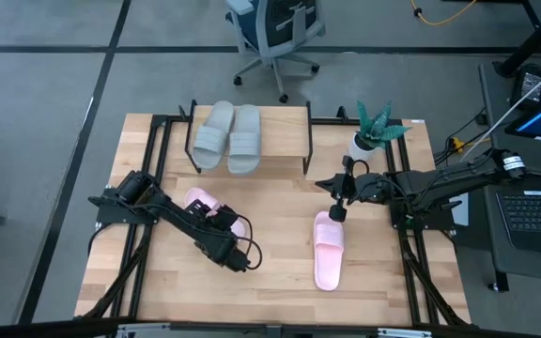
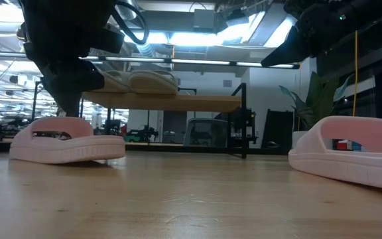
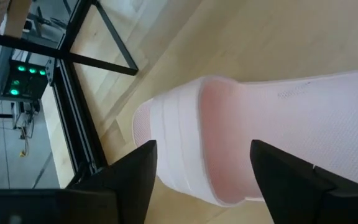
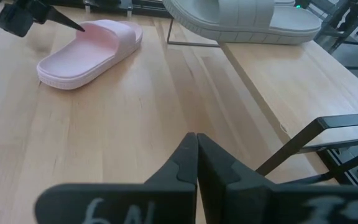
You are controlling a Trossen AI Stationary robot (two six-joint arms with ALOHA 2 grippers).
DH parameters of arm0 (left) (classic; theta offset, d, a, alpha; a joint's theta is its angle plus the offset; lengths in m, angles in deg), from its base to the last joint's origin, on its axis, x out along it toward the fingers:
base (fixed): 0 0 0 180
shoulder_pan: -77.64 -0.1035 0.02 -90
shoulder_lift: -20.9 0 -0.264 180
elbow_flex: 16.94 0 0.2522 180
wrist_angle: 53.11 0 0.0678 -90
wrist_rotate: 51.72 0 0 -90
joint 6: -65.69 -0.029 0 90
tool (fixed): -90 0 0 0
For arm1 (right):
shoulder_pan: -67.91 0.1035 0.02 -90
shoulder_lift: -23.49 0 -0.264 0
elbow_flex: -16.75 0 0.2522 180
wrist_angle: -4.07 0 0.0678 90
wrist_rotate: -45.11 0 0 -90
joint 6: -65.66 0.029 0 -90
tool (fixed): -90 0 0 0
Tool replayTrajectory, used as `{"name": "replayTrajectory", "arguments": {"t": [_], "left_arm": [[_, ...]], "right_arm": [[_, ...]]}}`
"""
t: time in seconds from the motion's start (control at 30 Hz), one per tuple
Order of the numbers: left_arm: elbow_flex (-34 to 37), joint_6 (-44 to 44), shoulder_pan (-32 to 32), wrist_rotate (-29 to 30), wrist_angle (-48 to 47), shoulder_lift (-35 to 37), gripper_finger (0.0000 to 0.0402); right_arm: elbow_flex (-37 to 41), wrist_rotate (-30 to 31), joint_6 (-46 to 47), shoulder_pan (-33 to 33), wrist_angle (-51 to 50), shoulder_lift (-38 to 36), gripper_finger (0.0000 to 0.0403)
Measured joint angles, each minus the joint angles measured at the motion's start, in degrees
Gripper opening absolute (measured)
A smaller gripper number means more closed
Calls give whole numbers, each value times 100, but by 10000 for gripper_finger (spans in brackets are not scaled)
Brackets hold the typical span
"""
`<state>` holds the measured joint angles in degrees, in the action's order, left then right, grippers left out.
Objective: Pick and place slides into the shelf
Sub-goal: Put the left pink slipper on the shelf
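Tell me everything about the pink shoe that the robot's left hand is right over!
The pink slide is a soft-looking, foam-like sandal with an open toe and one wide strap over the top. It lies flat on the wooden table, right side up, in front of the shelf. The left gripper sits open above it, one finger on each side of the strap, not yet squeezing it.

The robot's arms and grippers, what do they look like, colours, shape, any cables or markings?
Both arms are dark, jointed and slim. The left gripper has two black, wedge-shaped fingers; a black cable loops beside it in the high view. The right gripper has matching black fingers, with pale handwritten characters on its body. The right arm carries a white band near its base.
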<state>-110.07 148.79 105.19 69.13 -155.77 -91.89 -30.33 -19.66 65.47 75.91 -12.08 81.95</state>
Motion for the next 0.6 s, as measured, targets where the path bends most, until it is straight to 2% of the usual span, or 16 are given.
{"name": "replayTrajectory", "arguments": {"t": [0.4,0.6], "left_arm": [[11,489,-48,-374,240,-2,250],[354,535,-172,-770,283,-2,250]], "right_arm": [[0,1,-4,2,-4,0,4],[0,-5,-4,18,-7,-2,4]]}}
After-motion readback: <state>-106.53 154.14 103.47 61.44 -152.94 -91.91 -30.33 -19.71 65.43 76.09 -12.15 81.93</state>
